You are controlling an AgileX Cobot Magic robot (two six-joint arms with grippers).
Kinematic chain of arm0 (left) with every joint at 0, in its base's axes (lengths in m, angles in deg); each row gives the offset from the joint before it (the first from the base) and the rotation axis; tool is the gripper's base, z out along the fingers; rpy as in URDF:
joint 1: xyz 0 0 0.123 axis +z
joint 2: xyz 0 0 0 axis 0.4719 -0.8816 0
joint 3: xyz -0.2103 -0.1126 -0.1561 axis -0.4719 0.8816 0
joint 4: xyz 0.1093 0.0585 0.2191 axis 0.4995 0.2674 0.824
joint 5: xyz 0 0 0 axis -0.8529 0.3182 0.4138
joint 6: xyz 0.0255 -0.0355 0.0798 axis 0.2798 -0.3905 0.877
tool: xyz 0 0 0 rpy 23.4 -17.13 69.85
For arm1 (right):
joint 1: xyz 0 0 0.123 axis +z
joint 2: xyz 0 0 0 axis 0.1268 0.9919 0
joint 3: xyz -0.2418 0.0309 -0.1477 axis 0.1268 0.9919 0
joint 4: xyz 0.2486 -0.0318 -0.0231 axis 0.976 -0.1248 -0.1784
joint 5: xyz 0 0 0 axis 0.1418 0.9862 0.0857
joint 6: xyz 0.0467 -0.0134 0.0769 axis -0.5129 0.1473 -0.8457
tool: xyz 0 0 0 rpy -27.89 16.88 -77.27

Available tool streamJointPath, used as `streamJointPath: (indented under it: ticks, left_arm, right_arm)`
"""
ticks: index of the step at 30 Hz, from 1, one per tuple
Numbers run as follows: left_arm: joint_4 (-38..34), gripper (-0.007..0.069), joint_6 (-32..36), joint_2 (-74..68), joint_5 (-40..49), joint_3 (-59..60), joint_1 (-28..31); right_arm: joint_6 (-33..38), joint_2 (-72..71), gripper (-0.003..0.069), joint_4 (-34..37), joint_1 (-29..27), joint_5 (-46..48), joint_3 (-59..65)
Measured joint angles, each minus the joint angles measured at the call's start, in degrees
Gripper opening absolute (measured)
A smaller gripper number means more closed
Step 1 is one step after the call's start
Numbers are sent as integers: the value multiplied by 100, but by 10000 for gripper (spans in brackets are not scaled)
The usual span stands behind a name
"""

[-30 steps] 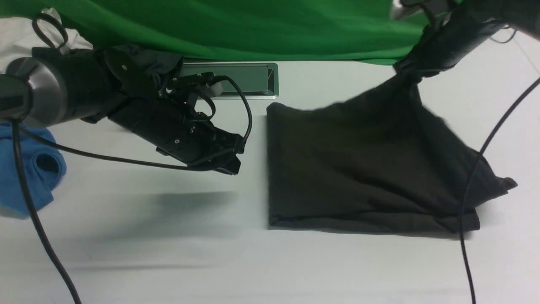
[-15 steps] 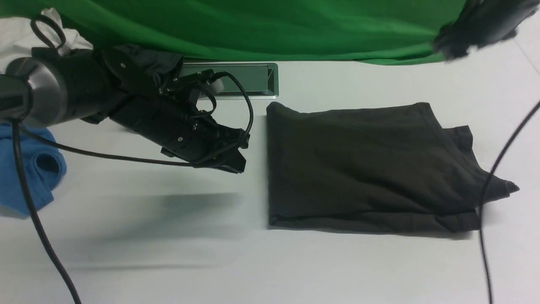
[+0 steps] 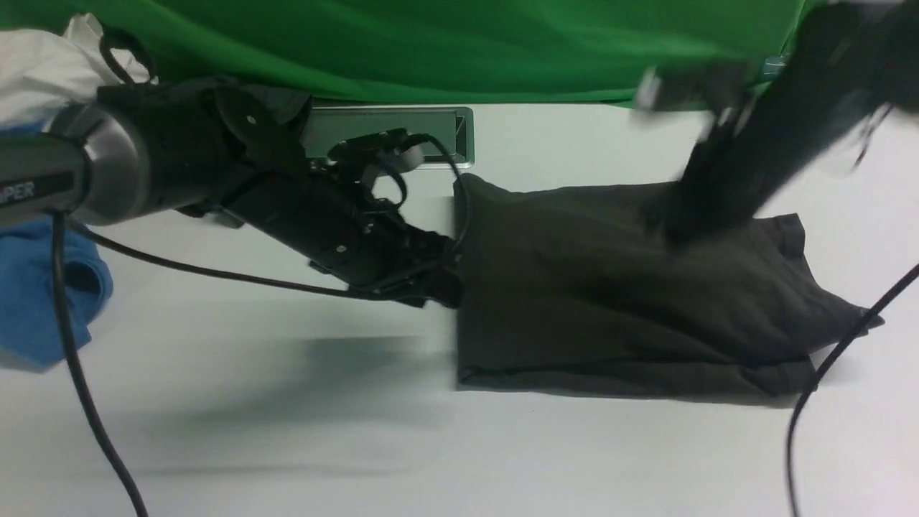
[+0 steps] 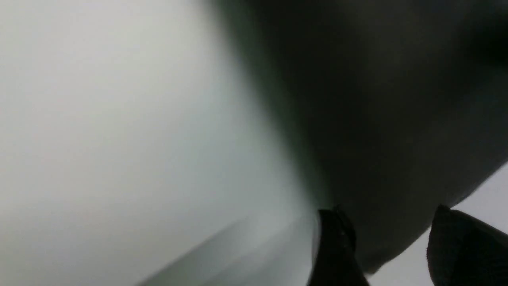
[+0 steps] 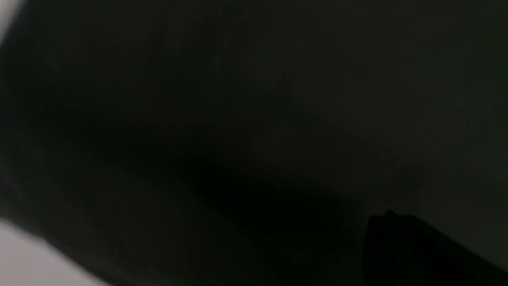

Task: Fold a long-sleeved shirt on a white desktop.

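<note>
Shirt (image 3: 610,309) lies on desk (image 3: 301,445), right of centre, folded to rectangle, loose corner poking out at right. Likely step: final fold or tidy-up. Left gripper (image 3: 441,283) at shirt's left edge, jaws apart, edge between them, not yet pinched. Right gripper (image 3: 675,222), blurred, still above shirt, coming down, clenched. Next: you bring right down on shirt. Versus earlier: left stood clear of shirt; right was up by backdrop (image 3: 431,50).
</note>
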Motion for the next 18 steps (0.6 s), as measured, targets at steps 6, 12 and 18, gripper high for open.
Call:
streamJointPath:
  ticks: [6,12,18]
  left_arm:
    - [522,347,-381,635,179,0,610]
    - [652,347,-402,1390,336,0,1012]
    - [807,347,-553,1675,390,0,1140]
  right_arm:
    - [59,656,28,-209,527,25,-48]
    - [64,1179,28,-474,1285,108,-894]
    - [42,1569,28,-236,1844,188,-1732]
